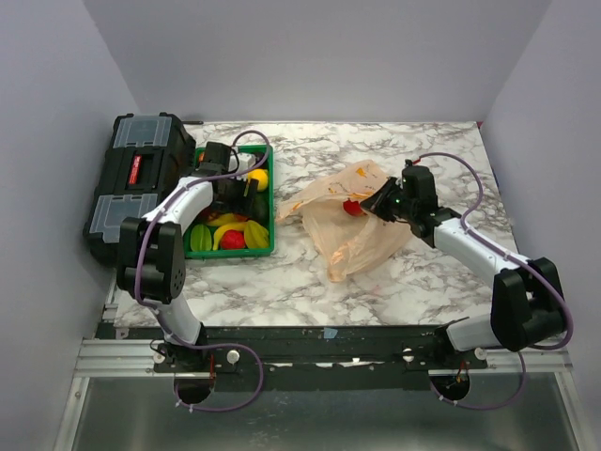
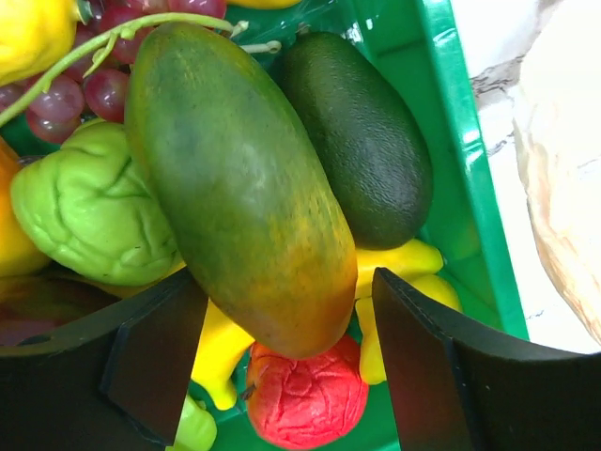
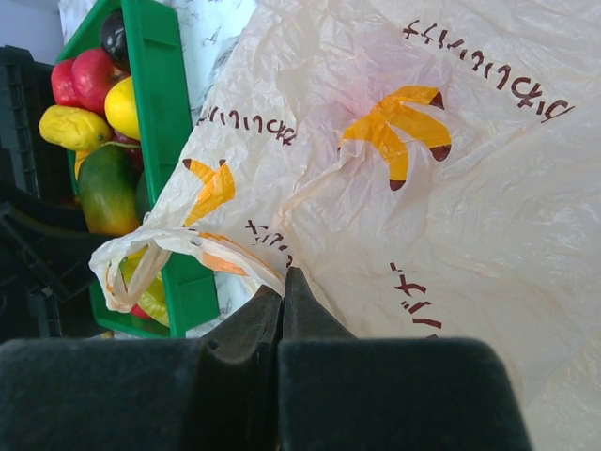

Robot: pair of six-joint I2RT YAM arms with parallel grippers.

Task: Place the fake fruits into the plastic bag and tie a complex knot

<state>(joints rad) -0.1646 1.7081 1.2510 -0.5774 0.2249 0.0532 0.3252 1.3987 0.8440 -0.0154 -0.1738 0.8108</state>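
Note:
The fake fruits lie in a green tray (image 1: pixel 268 202). In the left wrist view a green-orange mango (image 2: pixel 235 178) lies on a dark avocado (image 2: pixel 362 141), a lumpy green fruit (image 2: pixel 89 202), grapes (image 2: pixel 84 89), a yellow banana (image 2: pixel 404 263) and a red apple (image 2: pixel 305 399). My left gripper (image 2: pixel 286 352) is open, its fingers on either side of the mango's near end. The plastic bag (image 1: pixel 352 230) lies right of the tray with a red fruit (image 1: pixel 352 208) at its mouth. My right gripper (image 3: pixel 282 282) is shut on the bag's (image 3: pixel 423 169) edge. No knot shows.
A black toolbox (image 1: pixel 136 178) stands left of the tray at the table's left edge. The tray's green wall (image 2: pixel 460 141) runs close by my left gripper's right finger. The tray (image 3: pixel 155 113) and its fruits also show in the right wrist view. White walls enclose the table.

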